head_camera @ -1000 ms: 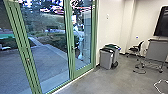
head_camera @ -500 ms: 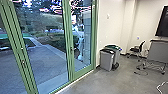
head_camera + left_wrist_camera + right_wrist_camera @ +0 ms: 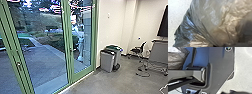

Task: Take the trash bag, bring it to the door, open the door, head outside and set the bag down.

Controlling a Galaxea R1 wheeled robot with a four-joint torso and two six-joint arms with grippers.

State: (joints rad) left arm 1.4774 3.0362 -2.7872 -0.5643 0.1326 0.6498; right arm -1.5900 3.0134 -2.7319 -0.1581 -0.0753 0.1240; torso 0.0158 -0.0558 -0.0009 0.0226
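Observation:
A dark, shiny plastic trash bag [image 3: 218,23] shows large and very close in the left wrist view, its surface creased and partly lit. Part of the same brownish bag [image 3: 175,58] is seen in the right wrist view, beside the robot's jointed bar. Green-framed glass doors [image 3: 65,47] stand in the left half of the head view, and they look closed. One has a handle [image 3: 18,64] on its left frame, another a small handle [image 3: 71,50]. How the bag is held cannot be made out.
Grey bins [image 3: 107,61] stand against the wall just right of the doors. Farther right are a black chair [image 3: 137,50], a wheeled grey cabinet [image 3: 158,51] and cables on the floor [image 3: 142,74]. Through the glass lies a paved yard [image 3: 45,60] with hedges.
The head camera has moved: the left door frame now lies farther left in its picture, while the bins, chair and cabinet sit slightly farther right.

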